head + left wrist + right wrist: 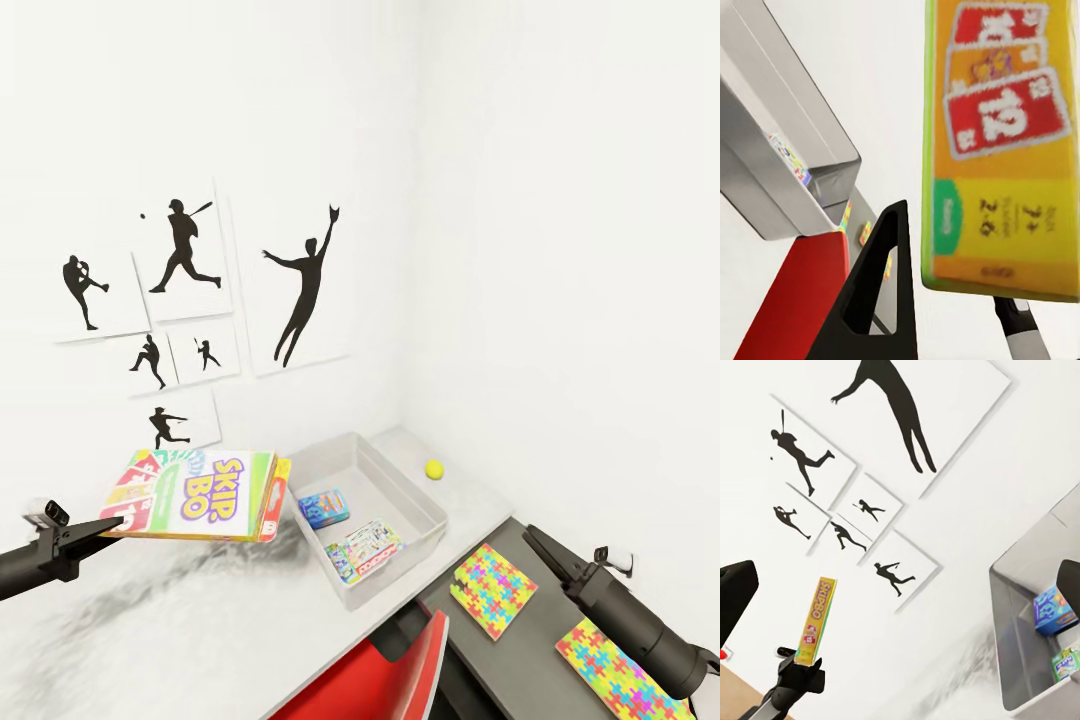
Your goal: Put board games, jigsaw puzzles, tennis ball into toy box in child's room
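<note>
My left gripper (112,521) is shut on the edge of a yellow, green and red Skip-Bo board game (196,495), held flat above the table (190,630), left of the toy box (424,505). The left wrist view shows that game (999,150) against a black finger (881,296). Inside the toy box lie a blue board game (323,507) and a white-and-green board game (365,550). The tennis ball (433,468) rests on the table behind the box. Two jigsaw puzzles (493,590) (620,675) lie on the dark lower section. My right gripper (533,537) hovers open near them, holding nothing.
A red chair (400,670) stands at the table's front edge below the toy box. White walls close in behind and to the right, with baseball silhouette pictures (300,285) on the back wall. The table meets the room's corner.
</note>
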